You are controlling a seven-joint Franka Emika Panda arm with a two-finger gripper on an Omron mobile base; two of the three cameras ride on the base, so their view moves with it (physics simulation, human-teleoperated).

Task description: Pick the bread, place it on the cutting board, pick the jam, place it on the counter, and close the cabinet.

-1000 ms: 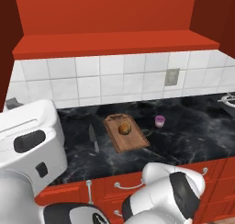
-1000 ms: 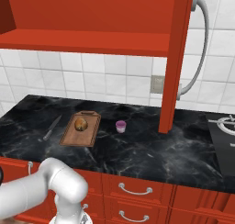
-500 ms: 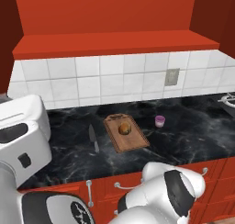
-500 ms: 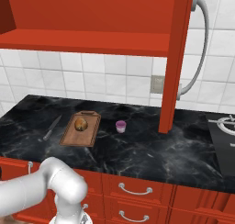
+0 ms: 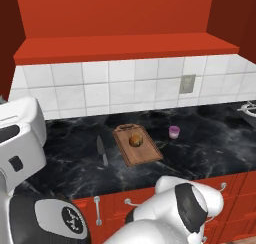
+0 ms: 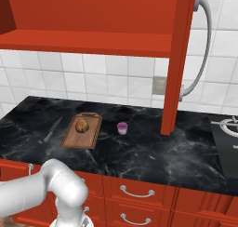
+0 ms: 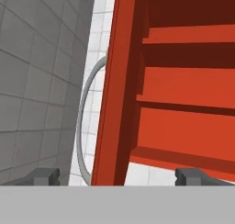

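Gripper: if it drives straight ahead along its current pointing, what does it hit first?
Likely the open cabinet door, seen edge-on between the open gripper's fingertips in the hand view. Its silver handle curves just beside that edge. How far off the door is cannot be told.

One bread (image 5: 135, 140), one cutting board (image 5: 145, 153), one jam (image 5: 174, 132), one knife (image 5: 101, 149), perhaps one wall socket (image 5: 188, 83).

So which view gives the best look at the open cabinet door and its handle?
The right base view: the cabinet door stands edge-on with its curved silver handle against the tiles. The hand view shows the door edge and handle close up, cropped, between wide-apart jaws. The left base view shows the cabinet's open underside.
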